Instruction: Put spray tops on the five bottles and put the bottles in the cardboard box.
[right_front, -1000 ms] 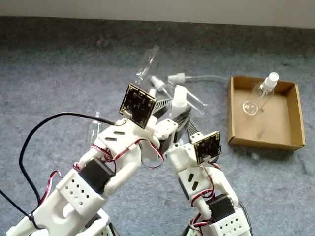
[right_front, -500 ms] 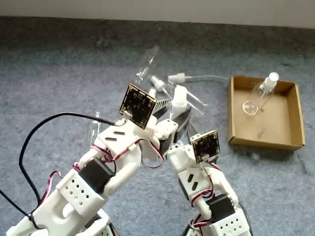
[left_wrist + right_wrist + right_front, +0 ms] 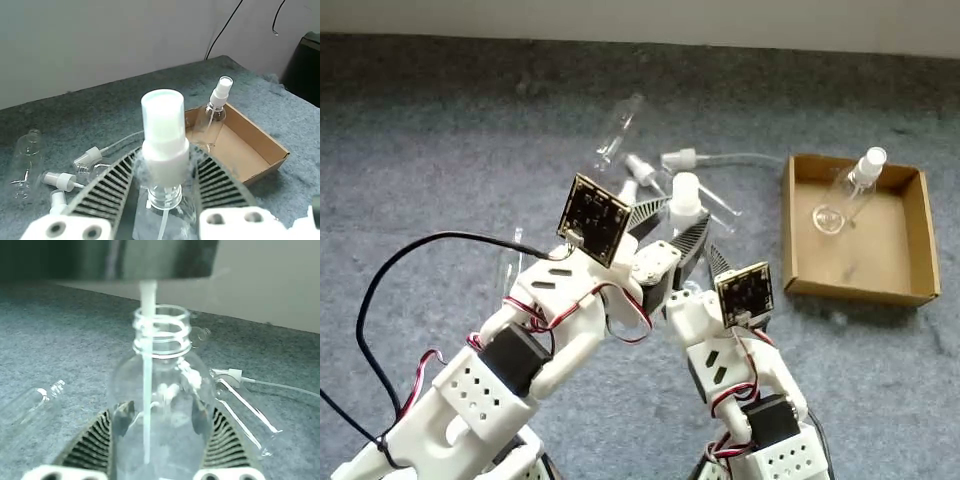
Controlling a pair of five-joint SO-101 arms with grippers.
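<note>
At centre of the high view, the left gripper clamps a spray top directly above the clear bottle, which the right gripper grips upright so the dip tube threads the neck. At right, 1 capped bottle lies in the cardboard box.

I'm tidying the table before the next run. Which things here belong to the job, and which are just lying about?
Job: spray top in left gripper; bottle in right gripper; cardboard box with capped bottle; loose bottles; loose spray tops.
Lying about: black cable; grey mat.
</note>
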